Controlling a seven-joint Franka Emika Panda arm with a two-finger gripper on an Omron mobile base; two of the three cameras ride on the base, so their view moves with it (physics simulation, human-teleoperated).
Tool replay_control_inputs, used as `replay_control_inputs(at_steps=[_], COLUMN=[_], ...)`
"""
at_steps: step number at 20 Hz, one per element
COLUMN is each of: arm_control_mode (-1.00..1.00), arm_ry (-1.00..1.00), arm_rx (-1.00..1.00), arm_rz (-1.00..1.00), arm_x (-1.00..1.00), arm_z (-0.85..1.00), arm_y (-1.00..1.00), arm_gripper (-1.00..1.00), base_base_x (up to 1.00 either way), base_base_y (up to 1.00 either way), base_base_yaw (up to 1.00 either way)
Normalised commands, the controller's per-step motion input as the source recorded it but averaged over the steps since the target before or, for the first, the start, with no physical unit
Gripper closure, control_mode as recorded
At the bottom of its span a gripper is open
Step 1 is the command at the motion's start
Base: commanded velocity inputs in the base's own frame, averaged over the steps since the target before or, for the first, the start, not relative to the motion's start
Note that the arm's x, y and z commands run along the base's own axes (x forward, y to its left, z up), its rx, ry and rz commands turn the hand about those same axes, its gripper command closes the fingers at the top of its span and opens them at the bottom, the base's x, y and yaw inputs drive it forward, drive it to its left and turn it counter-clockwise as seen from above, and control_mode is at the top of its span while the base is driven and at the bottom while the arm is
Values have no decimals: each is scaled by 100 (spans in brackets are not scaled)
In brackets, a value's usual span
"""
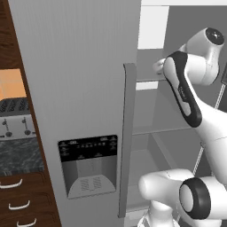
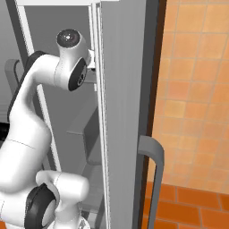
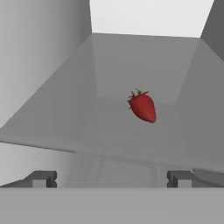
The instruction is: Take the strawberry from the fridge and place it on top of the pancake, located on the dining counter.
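Observation:
The strawberry (image 3: 143, 107), small and red with a green top, lies on a clear shelf (image 3: 65, 122) inside the fridge (image 1: 80, 88). My gripper (image 3: 112, 179) is open, its two dark fingertips spread wide at the shelf's front edge, short of the berry and a little left of it. Nothing sits between the fingers. In the left base view my arm (image 1: 184, 88) reaches into the upper right compartment past the shut left door. The fridge's right door (image 2: 123, 112) stands swung open beside the arm. The pancake and the dining counter are out of view.
The left door carries a long vertical handle (image 1: 127, 133) and a black dispenser panel (image 1: 88, 166). Left of the fridge a toaster (image 1: 15, 117) stands on a dark speckled counter (image 1: 20, 157) over wood drawers (image 1: 17, 199). An orange tiled wall (image 2: 192, 89) lies beyond the open door.

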Motion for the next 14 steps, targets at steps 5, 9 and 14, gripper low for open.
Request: replay_control_inputs(at_steps=[5,9,14], arm_control_mode=[-100,-100,-100], arm_ry=[1,0,0], arm_rx=[-1,0,0], arm_rz=[-2,0,0], arm_x=[42,32,49], arm_z=[0,0,-9], arm_y=[-27,-23,-1], arm_gripper=[-100,-100,-100], base_base_x=[0,0,0], base_base_y=[0,0,0], base_base_yaw=[0,0,0])
